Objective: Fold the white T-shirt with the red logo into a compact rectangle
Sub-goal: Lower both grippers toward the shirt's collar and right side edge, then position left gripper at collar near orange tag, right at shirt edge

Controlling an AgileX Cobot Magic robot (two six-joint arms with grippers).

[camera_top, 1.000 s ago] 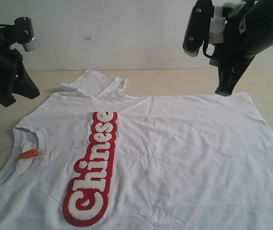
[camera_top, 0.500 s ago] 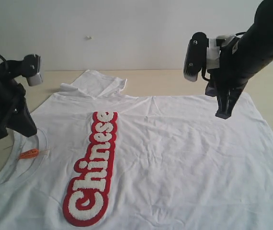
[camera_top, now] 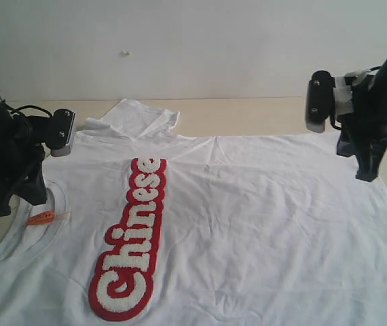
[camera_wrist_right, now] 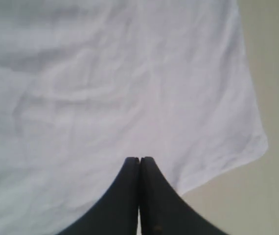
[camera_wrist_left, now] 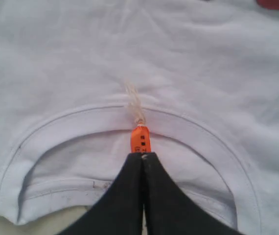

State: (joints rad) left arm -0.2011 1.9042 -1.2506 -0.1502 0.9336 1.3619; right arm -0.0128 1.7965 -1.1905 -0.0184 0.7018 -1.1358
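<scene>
A pale beige, smooth wooden tabletop (camera_top: 261, 112) spreads across the lower part of the exterior view, its surface showing in a strip along the far edge and at the left and right margins. Behind that far edge rises a plain, flat off-white wall (camera_top: 200, 41), marked by one tiny pale speck (camera_top: 125, 53) on its left half. The light is soft and even, casting only faint shadows. In the right wrist view the same tabletop (camera_wrist_right: 276, 73) appears as a dull, matte beige band.
</scene>
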